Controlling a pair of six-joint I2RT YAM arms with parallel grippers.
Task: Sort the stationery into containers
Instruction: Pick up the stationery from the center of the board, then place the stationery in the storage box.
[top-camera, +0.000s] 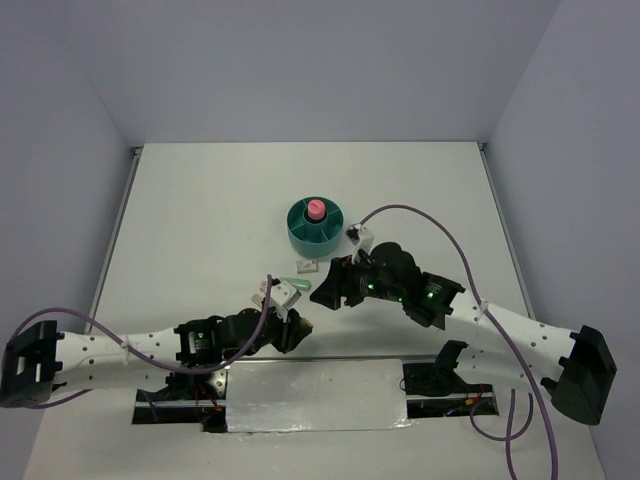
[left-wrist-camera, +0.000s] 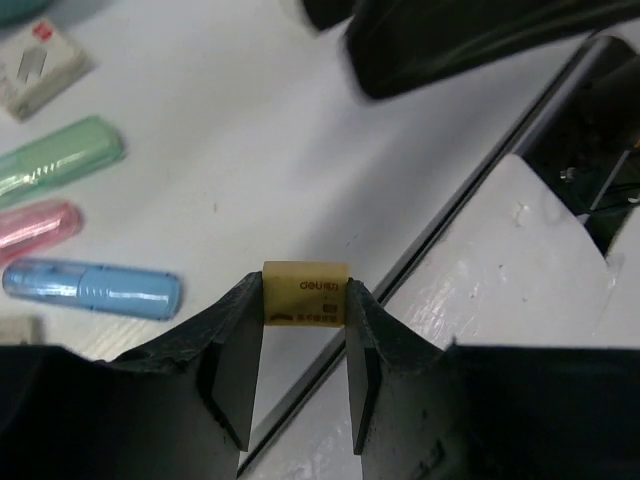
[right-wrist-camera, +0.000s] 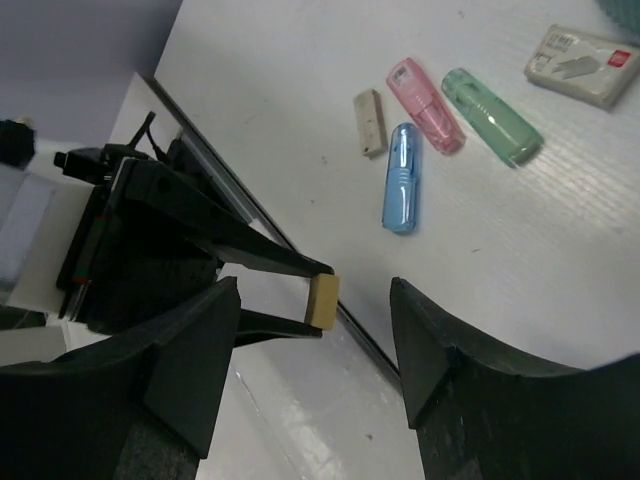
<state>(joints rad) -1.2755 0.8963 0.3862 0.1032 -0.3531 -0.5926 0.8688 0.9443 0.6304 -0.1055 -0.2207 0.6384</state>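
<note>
– Between the fingers of the left gripper (left-wrist-camera: 305, 300), what is that?
– One beige eraser (left-wrist-camera: 305, 290), clamped from both sides. It is stamped "deli"; the smaller print beneath is too fine to read.
– And the right gripper (top-camera: 325, 293)?
– Jaws wide apart, nothing between them. It hangs near the held eraser.
– What lies on the table (top-camera: 200, 220)?
– Three capsules side by side: one blue capsule (right-wrist-camera: 402, 178), one pink capsule (right-wrist-camera: 425, 105), one green capsule (right-wrist-camera: 491, 115). One beige stick eraser (right-wrist-camera: 369, 122) lies just beside the pink and blue ones. One white boxed eraser (right-wrist-camera: 583, 64) has a red mark, its writing unreadable.
– Where from the container?
– About 7 o'clock from the single teal organiser (top-camera: 300, 238). One pink tube (top-camera: 314, 210) stands in its central cup.
</note>
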